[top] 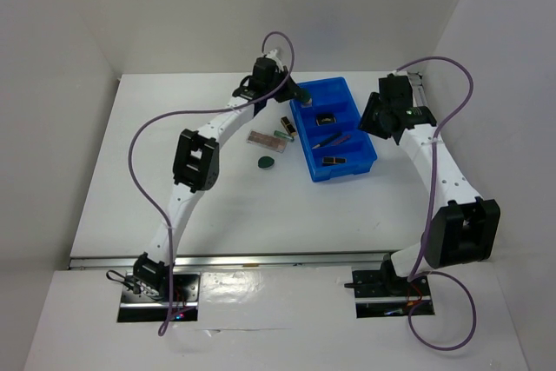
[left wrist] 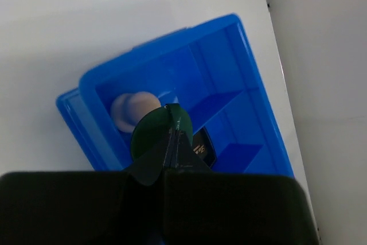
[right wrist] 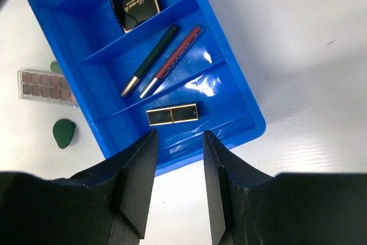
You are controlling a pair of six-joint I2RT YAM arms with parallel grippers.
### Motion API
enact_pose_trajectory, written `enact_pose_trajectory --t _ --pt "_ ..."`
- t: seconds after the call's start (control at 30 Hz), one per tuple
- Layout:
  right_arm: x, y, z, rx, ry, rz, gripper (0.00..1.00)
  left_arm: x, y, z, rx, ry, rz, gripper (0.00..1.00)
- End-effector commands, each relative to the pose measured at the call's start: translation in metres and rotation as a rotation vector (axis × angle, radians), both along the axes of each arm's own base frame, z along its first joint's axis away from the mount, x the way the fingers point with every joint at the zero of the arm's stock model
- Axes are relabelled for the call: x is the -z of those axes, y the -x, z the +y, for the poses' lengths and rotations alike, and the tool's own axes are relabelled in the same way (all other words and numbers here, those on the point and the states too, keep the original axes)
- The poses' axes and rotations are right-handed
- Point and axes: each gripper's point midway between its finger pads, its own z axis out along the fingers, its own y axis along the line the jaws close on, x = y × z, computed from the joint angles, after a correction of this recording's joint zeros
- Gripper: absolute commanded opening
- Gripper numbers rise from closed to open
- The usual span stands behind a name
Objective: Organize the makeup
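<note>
Hanging over the far end of the blue tray (left wrist: 160, 47), the left gripper (left wrist: 172, 136) is clenched on a dark green round cosmetic (left wrist: 150, 136), just above the compartment where the peach sponge (left wrist: 133, 110) lies. The right gripper (right wrist: 179, 136) hovers released and empty over the tray's near end, above the black-and-gold lipstick (right wrist: 172, 114); the compartments beyond hold a pink pencil (right wrist: 172, 60) beside a dark pencil (right wrist: 150, 60), then a dark square compact (right wrist: 135, 2). On the bench (top: 174, 102), left of the tray, lie the brownish palette (right wrist: 47, 86) and a second dark green piece (right wrist: 63, 133).
</note>
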Motion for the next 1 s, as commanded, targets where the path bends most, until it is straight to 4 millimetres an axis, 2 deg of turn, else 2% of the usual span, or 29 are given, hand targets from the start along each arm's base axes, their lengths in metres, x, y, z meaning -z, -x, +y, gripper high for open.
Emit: enact_pose_trajectory --t 0.0,0.03,0.17,0.2,0.27,0.3,0.37,0.4,0.47,0.5,0.6,0.63,0.67,0.73,0.77,0.83,0.87,0.9,0.93,0.97 --pt "-0.002 0.003 -0.012 0.022 0.034 -0.01 0.45 -0.05 -0.003 -0.017 0.036 0.126 -0.096 0.0" --pt "-0.005 0.004 -0.016 0.032 0.033 -0.02 0.45 -0.043 0.001 -0.024 0.054 0.124 -0.084 0.0" --pt "-0.002 0.005 -0.02 0.041 0.034 -0.011 0.45 -0.036 0.0 -0.024 0.053 0.121 -0.076 0.0" --pt "0.001 0.004 -0.018 0.035 0.028 -0.001 0.45 -0.036 0.0 -0.024 0.053 0.121 -0.076 0.07" --pt "0.001 0.004 -0.018 0.035 0.028 -0.001 0.45 -0.036 0.0 -0.024 0.053 0.121 -0.076 0.3" --pt "0.001 0.004 -0.018 0.035 0.028 -0.001 0.45 -0.036 0.001 -0.025 0.062 0.123 -0.074 0.36" --pt "0.001 0.004 -0.018 0.035 0.028 -0.001 0.45 -0.043 0.002 -0.024 0.065 0.121 -0.09 0.43" --pt "0.001 0.004 -0.018 0.035 0.028 -0.001 0.45 -0.05 0.002 -0.024 0.068 0.118 -0.105 0.5" --pt "-0.001 0.007 -0.017 0.028 0.021 -0.003 0.45 -0.05 0.002 -0.024 0.068 0.118 -0.105 0.57" --pt "-0.002 0.007 -0.017 0.028 0.021 -0.003 0.45 -0.058 0.003 -0.023 0.071 0.115 -0.123 0.63" --pt "-0.008 0.009 -0.017 0.029 0.02 -0.022 0.45 -0.079 0.01 -0.02 0.087 0.102 -0.15 0.66" --pt "-0.01 0.012 -0.017 0.029 0.02 -0.02 0.45 -0.073 0.015 -0.017 0.095 0.071 -0.143 0.66" --pt "-0.01 0.012 -0.017 0.029 0.02 -0.02 0.45 -0.103 0.024 -0.012 0.1 0.066 -0.183 0.64" --pt "-0.016 0.014 -0.017 0.029 0.018 -0.038 0.45 -0.106 0.039 0.002 0.085 -0.001 -0.153 0.58" --pt "-0.012 0.015 -0.017 0.035 0.012 -0.03 0.45 -0.112 0.053 0.018 0.055 -0.063 -0.151 0.53" --pt "-0.016 0.016 -0.017 0.035 0.011 -0.04 0.45 -0.095 0.071 0.045 -0.004 -0.175 -0.091 0.48" --pt "-0.018 0.017 -0.016 0.029 0.003 -0.052 0.45 -0.058 0.091 0.056 -0.018 -0.239 0.001 0.48" --pt "-0.016 0.017 -0.013 0.025 -0.015 -0.051 0.45 -0.075 0.108 0.065 -0.046 -0.255 -0.007 0.51" --pt "-0.016 0.017 -0.013 0.025 -0.015 -0.051 0.45 -0.063 0.119 0.078 -0.065 -0.301 0.027 0.54" --pt "-0.012 0.018 -0.011 0.017 -0.021 -0.041 0.45 -0.031 0.136 0.09 -0.082 -0.372 0.079 0.6"
